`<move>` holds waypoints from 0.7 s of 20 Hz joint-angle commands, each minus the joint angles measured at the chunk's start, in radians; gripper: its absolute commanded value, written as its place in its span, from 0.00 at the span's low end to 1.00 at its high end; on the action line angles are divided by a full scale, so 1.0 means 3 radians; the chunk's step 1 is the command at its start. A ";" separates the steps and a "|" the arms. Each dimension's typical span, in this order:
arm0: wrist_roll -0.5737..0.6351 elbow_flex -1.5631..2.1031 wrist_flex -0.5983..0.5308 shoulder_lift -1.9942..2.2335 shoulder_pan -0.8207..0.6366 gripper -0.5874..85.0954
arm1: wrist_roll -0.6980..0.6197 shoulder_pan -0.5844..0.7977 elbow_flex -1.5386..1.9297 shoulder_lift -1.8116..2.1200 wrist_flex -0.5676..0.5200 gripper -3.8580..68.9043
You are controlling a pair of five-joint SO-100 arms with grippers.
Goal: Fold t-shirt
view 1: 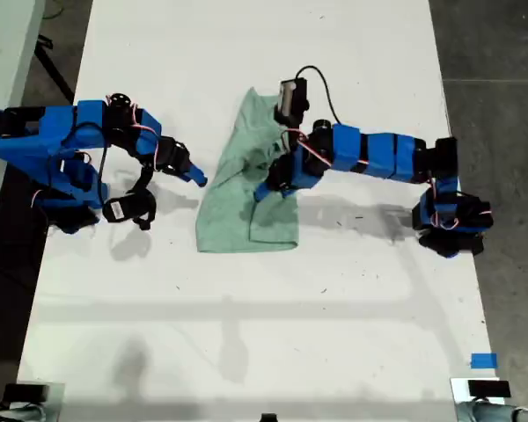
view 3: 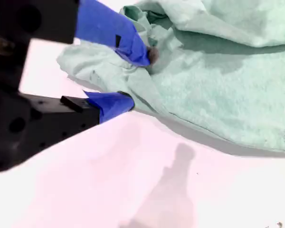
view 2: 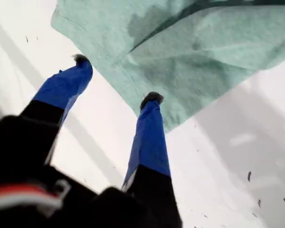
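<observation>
The pale mint-green t-shirt [view 1: 238,215] lies crumpled in the middle of the white table, its far part bunched and folded over. My second gripper [view 1: 268,186] reaches in from the exterior view's right and is shut on a raised fold of the t-shirt [view 3: 228,95]; in its wrist view cloth sits between the blue fingers [view 3: 133,45] of the second gripper [view 3: 138,78]. My first gripper [view 1: 196,178] hovers at the shirt's edge on the exterior view's left. It stands open [view 2: 116,78], and the t-shirt [view 2: 190,52] lies just beyond its tips, not between them.
The white table [view 1: 246,308] runs the length of the exterior view, with dark floor [view 1: 502,53] beyond its right edge. A blue tape mark [view 1: 483,360] sits near the table's near right corner. A black cable [view 1: 321,83] loops above the second arm.
</observation>
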 commanded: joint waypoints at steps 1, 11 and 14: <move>-0.0138 0.0005 -0.0010 0.0046 0.0138 0.17 | -0.0164 0.0174 -0.0041 0.0547 0.0348 0.39; -0.0859 0.0486 -0.0368 -0.0051 0.0690 0.18 | -0.0317 0.0547 0.1350 0.1785 0.0389 0.34; -0.0890 0.0557 -0.0670 -0.0307 0.0654 0.18 | -0.0307 0.0562 0.1427 0.1861 0.0378 0.33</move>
